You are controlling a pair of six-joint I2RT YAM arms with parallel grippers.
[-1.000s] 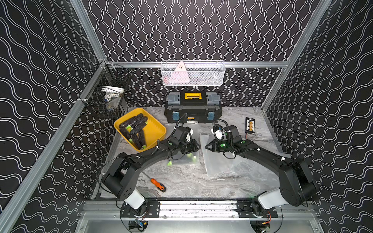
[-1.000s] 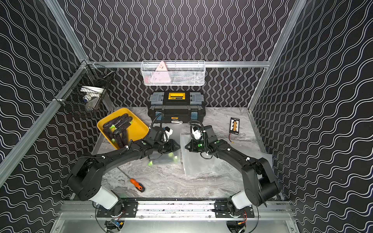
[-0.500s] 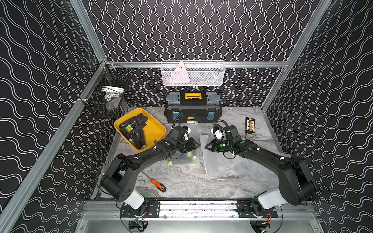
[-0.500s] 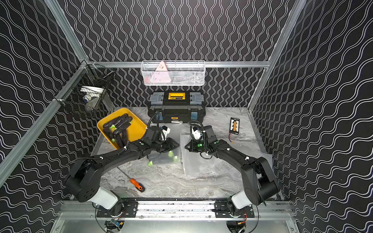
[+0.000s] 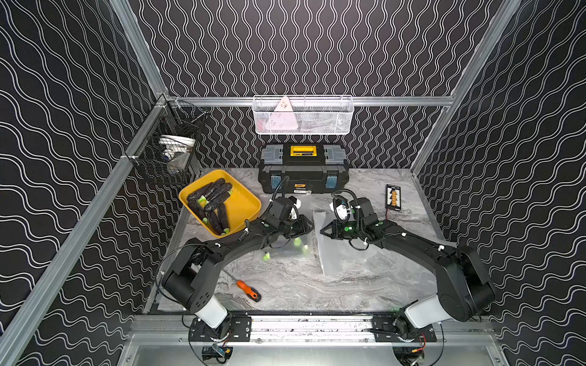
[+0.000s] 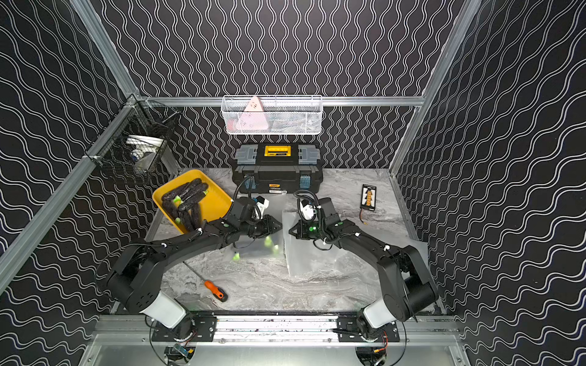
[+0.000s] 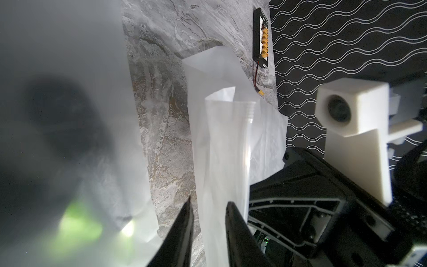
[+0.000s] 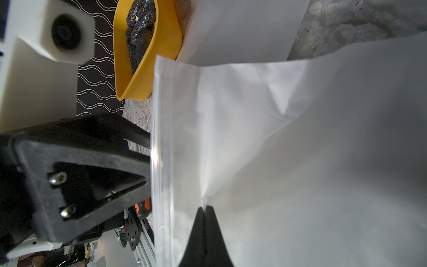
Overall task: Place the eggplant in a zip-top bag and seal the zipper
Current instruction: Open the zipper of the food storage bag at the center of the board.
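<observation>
I have both arms stretched forward from their bases and bent inward at the elbows, held low, so that the left gripper and the right gripper point at each other almost tip to tip, just beside one another in both top views. My left jaws stand partly apart, with a clear gap between the two black fingers. My right jaws are pressed together, pinching a fold of the zip-top bag.
</observation>
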